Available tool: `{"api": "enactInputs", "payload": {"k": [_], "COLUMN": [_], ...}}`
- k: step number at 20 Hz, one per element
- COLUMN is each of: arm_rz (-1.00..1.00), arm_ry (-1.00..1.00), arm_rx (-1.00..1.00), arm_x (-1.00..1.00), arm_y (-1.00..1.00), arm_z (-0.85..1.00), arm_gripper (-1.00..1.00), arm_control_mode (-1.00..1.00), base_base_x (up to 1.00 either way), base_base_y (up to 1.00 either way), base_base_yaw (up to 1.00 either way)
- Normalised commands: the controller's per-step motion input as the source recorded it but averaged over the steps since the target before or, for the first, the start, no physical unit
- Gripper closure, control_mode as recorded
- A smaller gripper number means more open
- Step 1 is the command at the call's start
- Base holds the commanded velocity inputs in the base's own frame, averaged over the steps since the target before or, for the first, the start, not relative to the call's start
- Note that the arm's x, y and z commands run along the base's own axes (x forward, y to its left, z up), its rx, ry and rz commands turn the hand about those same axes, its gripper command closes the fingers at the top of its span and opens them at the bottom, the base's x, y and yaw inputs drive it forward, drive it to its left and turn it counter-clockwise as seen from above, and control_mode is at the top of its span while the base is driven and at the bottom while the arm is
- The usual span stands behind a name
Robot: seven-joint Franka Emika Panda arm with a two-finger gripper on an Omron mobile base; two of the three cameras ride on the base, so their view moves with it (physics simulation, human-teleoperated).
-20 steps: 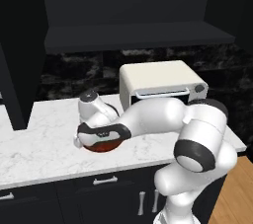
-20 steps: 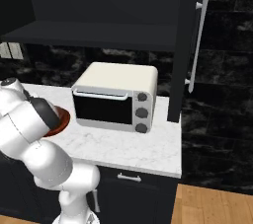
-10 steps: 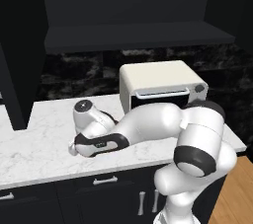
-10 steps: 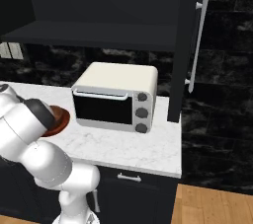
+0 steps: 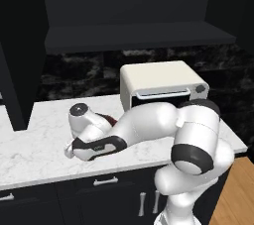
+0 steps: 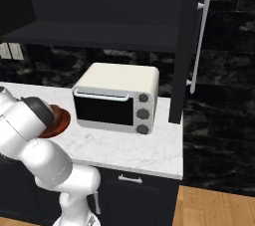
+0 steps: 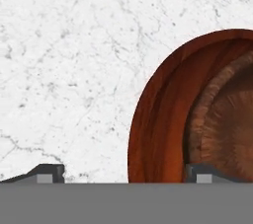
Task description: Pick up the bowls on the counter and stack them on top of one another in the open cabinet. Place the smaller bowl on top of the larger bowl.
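The pincer hangs low over the counter with its jaws spread wide and nothing between them but the edge of the larger bowl. One fingertip sits over bare marble, the other over the inside of the bowl, so the rim runs up between the two. Whether either tip touches the wood I cannot tell. Inside the reddish bowl, on the far side of that second tip, a darker, rougher brown round shows; it may be the smaller bowl resting there, but I cannot be sure.

From behind on the left, the white arm lies bent over the counter, hand down, and a sliver of the bowl peeks out just beyond the wrist. From the right, the bowl lies flat on the marble, half hidden by the arm.

Just beyond the hand, off to one side, stands a cream toaster oven, close to the bowl but apart from it. Above and beyond that runs the open cabinet, its long dark shelf bare where it can be seen
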Motion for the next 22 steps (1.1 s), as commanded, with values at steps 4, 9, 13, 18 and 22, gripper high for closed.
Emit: {"api": "enactInputs", "payload": {"k": [4,9,13,18,22], "arm_rz": [0.00,0.00,-0.01,-0.03,0.00], "arm_ry": [-0.16,-0.25,-0.14,-0.01,0.07], "arm_rx": [0.00,0.00,0.00,0.00,0.00], "arm_x": [-0.22,-0.50,-0.20,0.05,0.08], "arm_y": [0.00,0.00,0.00,-0.03,0.00], "arm_z": [0.06,0.03,0.00,0.07,0.01], "arm_gripper": [-1.00,-1.00,-1.00,-1.00,-1.00], "arm_control_mode": [-1.00,-1.00,-1.00,-1.00,-1.00], "base_base_x": [0.00,0.00,0.00,0.00,0.00], "base_base_y": [0.00,0.00,0.00,0.00,0.00], "base_base_yaw": [0.00,0.00,0.00,0.00,0.00]}}
